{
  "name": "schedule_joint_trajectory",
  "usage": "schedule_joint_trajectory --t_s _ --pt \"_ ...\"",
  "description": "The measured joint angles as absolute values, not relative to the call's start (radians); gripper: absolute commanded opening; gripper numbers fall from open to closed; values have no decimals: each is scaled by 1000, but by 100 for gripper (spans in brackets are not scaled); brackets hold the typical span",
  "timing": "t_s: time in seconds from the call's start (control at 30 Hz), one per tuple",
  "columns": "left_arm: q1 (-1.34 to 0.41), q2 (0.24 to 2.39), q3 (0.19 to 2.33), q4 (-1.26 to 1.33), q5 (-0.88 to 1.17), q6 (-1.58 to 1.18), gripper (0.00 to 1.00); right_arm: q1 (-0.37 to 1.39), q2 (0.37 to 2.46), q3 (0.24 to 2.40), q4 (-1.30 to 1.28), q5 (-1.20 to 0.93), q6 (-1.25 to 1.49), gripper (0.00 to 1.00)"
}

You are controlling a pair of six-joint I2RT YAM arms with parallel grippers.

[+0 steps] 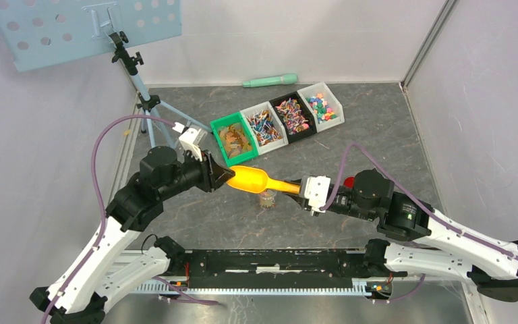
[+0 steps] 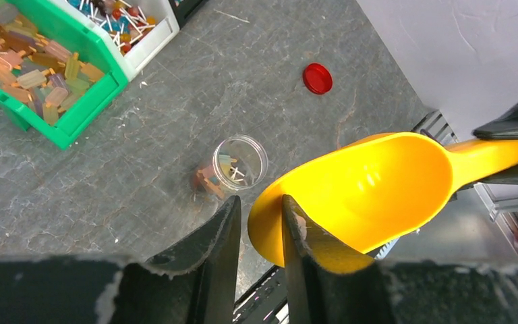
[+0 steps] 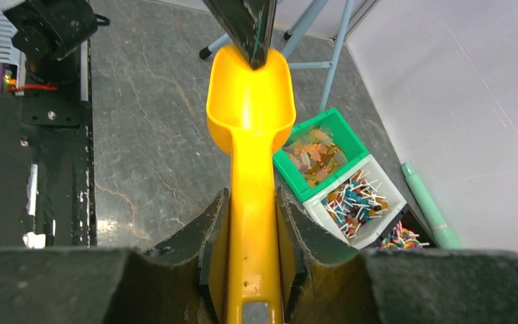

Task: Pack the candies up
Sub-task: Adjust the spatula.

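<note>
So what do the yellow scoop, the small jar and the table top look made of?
Yellow scoop: moulded plastic, smooth and glossy; light glints off its bowl. Small jar: clear plastic or glass, hard to say which; its contents show through the wall. Table top: dark grey, matt, veined like slate, possibly a printed mat rather than stone.

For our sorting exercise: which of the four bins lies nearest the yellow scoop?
The green bin, leftmost, just beyond the scoop; the others are white or black.
</note>
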State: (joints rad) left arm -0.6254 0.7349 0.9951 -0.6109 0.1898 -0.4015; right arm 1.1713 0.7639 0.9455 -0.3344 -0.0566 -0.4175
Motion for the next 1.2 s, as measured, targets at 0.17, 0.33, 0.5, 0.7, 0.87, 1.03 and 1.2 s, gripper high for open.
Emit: schedule_joint_trajectory --t_s 0.17,0.33,0.5,0.7,0.87,1.03,1.2 --pt "-593 740 943 -573 249 -402 29 1171 767 945 -284 -84 -369 0" --pt "-580 752 924 -554 273 -388 75 1171 781 945 -245 -80 -323 0" --pt "-579 700 922 -557 216 -319 77 1170 834 950 -265 -11 -296 0" --pt "-577 550 922 -505 302 -107 67 1155 870 958 -316 46 -240 0" --pt "-577 586 922 -485 577 105 57 1149 920 1045 -339 23 -175 0" --pt "-577 658 913 -501 774 260 59 1149 929 1076 -337 -38 -136 0" --pt "-577 702 909 -503 866 352 51 1149 942 1076 -337 -94 -127 0"
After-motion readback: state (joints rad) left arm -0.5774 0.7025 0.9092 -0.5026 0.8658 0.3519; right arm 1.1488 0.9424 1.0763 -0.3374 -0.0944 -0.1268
